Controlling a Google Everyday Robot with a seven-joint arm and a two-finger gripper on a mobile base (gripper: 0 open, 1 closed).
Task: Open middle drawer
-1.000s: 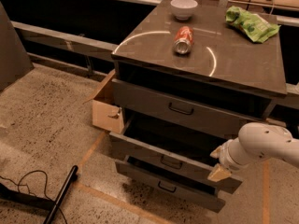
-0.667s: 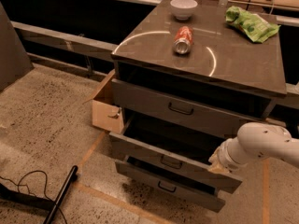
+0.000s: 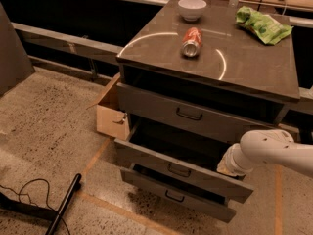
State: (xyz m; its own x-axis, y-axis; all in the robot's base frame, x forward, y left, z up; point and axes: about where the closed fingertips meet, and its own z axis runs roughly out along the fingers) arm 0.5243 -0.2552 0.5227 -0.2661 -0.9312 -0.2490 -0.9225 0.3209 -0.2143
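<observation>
Where middle drawer (image 3: 146,159) gapes, jaws at right

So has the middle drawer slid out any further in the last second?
No. The middle drawer lines up with the cardboard box exactly as before; the gripper is at its right end.

the smooth white tubular robot arm (image 3: 274,150) enters from the right edge of the camera view, lying nearly level and sloping slightly down toward the left. its pale beige gripper (image 3: 226,166) sits at the arm's left end, low and right of centre.
</observation>
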